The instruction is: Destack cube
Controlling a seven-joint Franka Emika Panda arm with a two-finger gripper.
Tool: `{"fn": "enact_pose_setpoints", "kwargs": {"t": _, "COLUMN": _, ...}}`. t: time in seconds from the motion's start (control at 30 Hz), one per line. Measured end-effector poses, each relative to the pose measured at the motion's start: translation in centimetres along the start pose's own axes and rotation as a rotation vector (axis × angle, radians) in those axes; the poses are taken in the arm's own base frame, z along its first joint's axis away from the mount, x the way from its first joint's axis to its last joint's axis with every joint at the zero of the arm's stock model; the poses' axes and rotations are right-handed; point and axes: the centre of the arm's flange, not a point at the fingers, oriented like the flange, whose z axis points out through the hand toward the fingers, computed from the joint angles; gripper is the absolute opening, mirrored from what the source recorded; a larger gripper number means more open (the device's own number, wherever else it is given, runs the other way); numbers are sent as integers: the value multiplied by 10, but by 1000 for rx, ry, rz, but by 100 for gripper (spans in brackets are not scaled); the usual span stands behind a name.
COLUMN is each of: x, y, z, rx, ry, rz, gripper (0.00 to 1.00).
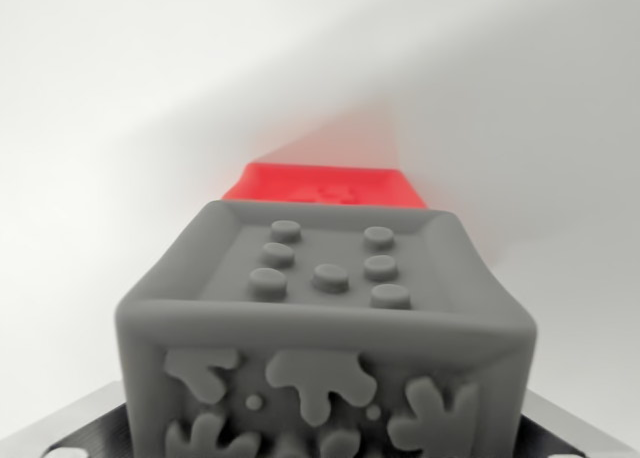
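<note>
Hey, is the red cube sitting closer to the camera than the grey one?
No. The grey cube fills the foreground of the wrist view, and only the red cube's top edge shows behind it.

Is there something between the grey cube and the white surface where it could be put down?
Partly. A red cube lies directly beyond the grey cube. The white surface on both sides looks free. The jaws themselves are not clearly visible, only metal parts at the lower corners.

Single wrist view, set very close behind grey cube (325,318), facing forward past it, red cube (320,186) beyond
</note>
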Motion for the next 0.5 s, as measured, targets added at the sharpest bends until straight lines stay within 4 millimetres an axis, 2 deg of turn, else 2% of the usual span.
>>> {"fn": "enact_pose_setpoints", "kwargs": {"t": 0.5, "x": 0, "y": 0, "z": -30, "rx": 2, "ry": 1, "rz": 0, "gripper": 0}}
